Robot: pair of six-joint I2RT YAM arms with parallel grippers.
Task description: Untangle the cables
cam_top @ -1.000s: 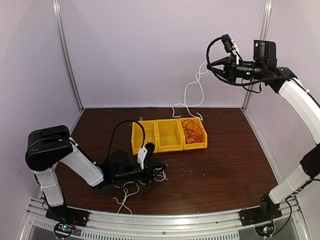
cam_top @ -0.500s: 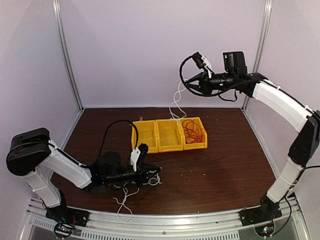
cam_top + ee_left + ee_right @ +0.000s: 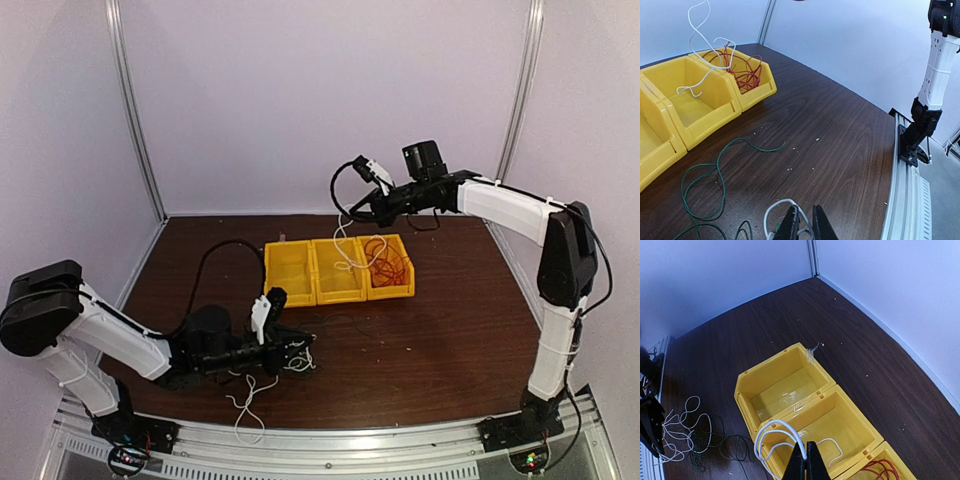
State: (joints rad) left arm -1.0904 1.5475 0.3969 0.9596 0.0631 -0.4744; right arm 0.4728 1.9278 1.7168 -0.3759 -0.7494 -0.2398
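Right end effector [image 3: 805, 456] holds white cable [image 3: 775, 422] in middle bin [image 3: 855, 412]; red cable [image 3: 745, 70] in next.

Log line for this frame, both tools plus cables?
right tool shut on hanging white cable over middle bin | left tool shut on tangled white cable | red cable in end bin | green cable loose on table

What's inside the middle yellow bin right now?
The free end of the white cable, pinched in the right fingers, dangles into the middle bin; the floor around it is bare. Those fingers cover the bin's near corner in the right wrist view.
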